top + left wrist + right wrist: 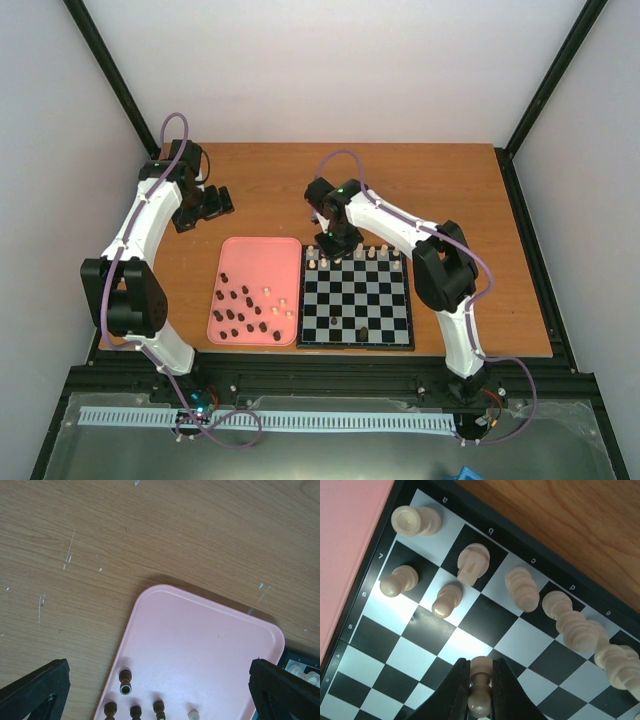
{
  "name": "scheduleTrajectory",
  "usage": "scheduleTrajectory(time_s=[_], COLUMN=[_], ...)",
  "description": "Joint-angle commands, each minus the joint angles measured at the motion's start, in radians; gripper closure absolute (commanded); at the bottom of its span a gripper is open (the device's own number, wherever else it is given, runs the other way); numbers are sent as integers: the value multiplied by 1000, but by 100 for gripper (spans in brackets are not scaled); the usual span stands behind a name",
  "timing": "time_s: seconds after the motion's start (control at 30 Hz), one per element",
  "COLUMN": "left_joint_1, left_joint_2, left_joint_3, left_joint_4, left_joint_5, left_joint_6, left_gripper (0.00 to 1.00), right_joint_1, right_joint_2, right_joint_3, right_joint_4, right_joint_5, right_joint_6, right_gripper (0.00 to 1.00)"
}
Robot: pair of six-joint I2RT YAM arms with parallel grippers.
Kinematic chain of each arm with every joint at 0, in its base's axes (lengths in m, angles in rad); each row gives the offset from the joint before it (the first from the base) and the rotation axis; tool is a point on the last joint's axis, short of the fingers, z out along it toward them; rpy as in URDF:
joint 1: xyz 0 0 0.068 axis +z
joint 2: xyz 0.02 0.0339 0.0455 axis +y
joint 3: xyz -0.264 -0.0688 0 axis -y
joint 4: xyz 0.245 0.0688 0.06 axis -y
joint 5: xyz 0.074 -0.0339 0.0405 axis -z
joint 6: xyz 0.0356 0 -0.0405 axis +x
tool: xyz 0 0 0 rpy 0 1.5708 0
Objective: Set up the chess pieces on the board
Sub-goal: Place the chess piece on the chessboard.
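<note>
From above, the black and white checked board [371, 301] is seen by the table's [450, 190] near edge. Cream pieces [371, 254] are lined along its far side, and dark pieces [236, 305] are scattered on the pink tray [255, 262] just left. In the left wrist view, the left gripper [157, 675] is spread wide, holding nothing. In the right wrist view, a cream pawn [481, 665] is pinched by the right gripper [480, 680] over the far left squares.

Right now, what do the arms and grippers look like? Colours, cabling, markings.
Left arm and right arm: white links with bulky black joint housings. A purple cable loops along each. Left gripper and right gripper: all black, two fingers. There is a small green light near the right wrist; no readable markings.
</note>
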State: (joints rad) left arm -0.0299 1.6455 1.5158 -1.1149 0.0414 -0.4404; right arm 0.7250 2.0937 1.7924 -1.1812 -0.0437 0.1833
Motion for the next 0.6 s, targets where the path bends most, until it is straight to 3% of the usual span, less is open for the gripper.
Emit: scheduleTrajectory(time_s=[0.0,0.57], left_joint_1=[6,6], left_joint_2=[2,14], left_joint_3=[27,39], left_joint_4=[4,0], left_joint_5=[1,-7], left_joint_6=[13,17], left_gripper=[0,0], right_joint_1=[-13,-21], right_joint_2=[30,82], right_joint_3=[1,-4], right_joint_4=[30,46], right_joint_5=[11,-1], right_joint_6=[-14,-33], right_gripper=[93,93])
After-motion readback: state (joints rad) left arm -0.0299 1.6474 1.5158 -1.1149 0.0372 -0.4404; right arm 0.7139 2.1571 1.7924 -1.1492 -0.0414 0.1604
